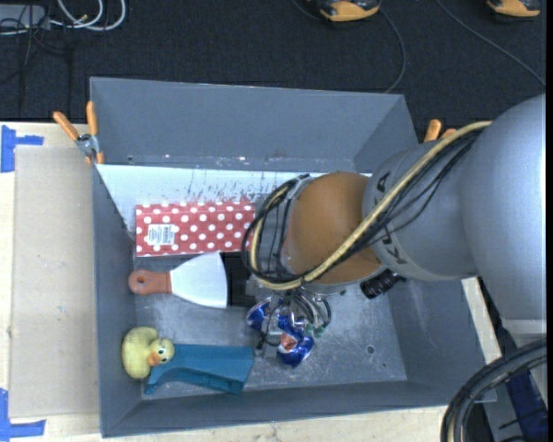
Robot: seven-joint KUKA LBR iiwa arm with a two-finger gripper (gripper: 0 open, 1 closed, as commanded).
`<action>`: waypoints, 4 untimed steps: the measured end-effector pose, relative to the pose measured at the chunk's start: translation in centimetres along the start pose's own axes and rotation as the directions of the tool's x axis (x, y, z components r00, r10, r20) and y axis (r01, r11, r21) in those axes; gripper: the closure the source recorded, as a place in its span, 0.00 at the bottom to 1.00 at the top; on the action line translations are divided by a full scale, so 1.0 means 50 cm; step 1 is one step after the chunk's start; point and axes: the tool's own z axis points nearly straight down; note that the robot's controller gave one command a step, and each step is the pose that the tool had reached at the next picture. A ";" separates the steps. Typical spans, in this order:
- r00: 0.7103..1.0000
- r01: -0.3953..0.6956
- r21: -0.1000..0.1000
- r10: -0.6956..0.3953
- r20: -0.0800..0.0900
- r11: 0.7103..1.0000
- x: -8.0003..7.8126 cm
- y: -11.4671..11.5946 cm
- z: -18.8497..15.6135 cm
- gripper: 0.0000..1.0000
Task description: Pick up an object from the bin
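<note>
My gripper (291,319) is low in the front middle of the bin, under the arm's orange cover. It sits right on top of a crumpled, shiny blue packet with red and white marks (293,346), which shows around and below it. To the left lies a white spatula with a brown handle (192,282). A dark, flat thing (237,280), partly hidden by the arm, lies between the spatula and my gripper. A teal wedge-shaped piece (205,367) lies at the front left of the packet.
A red box with white dots (195,226) lies along the back wall. A yellow rubber duck (145,352) sits in the front left corner, touching the teal piece. The arm and its cables cover the right half of the bin.
</note>
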 end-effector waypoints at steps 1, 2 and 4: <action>0.944 -0.331 0.002 0.331 -0.009 0.944 0.015 -0.066 0.006 1.00; 0.943 -0.332 0.002 0.332 -0.009 0.943 0.015 -0.066 0.006 1.00; 0.945 -0.328 -0.001 0.328 -0.004 0.945 0.010 -0.067 -0.161 1.00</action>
